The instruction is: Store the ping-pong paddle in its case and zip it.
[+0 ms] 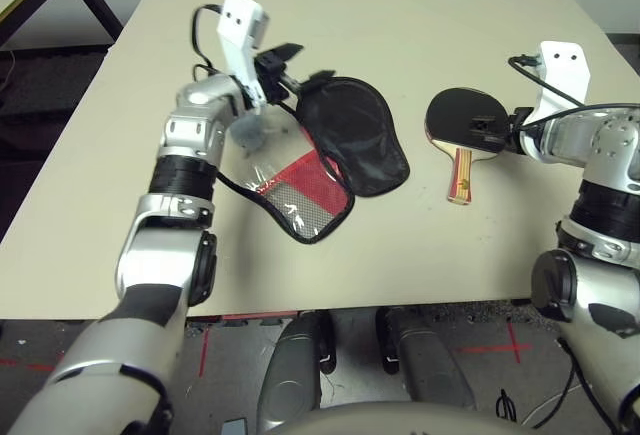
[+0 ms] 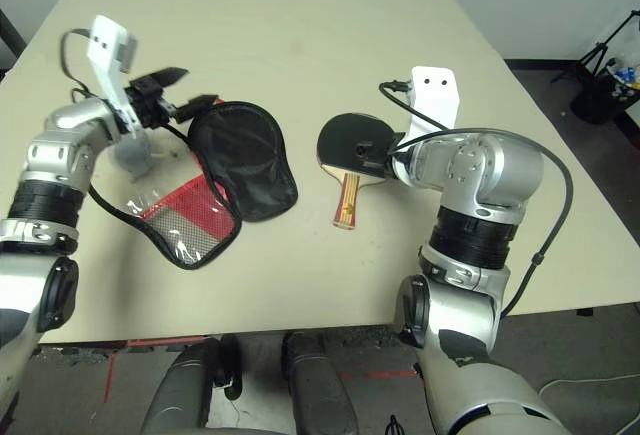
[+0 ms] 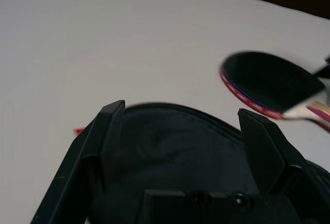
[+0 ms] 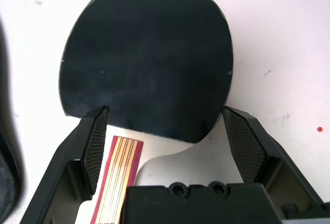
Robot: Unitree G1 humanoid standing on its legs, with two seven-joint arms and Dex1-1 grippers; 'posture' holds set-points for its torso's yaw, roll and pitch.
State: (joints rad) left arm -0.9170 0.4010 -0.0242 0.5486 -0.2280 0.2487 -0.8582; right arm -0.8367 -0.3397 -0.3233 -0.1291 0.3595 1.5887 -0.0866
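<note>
Half paddle [image 4: 147, 59] handle hidden, right hand [image 4: 165, 141]

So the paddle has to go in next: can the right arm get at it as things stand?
Probably yes. The right tool is open right over the paddle, its fingers either side of the blade's handle end, nothing between. The case lies apart, beside it.

Black case [image 1: 352, 135] with red mesh; black paddle [image 1: 464, 120], striped wooden handle.

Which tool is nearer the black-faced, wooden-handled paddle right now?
Right. The right tool hovers open directly over the black-faced wooden-handled paddle; the left tool is open over the black fabric case, off to the paddle's left.
</note>
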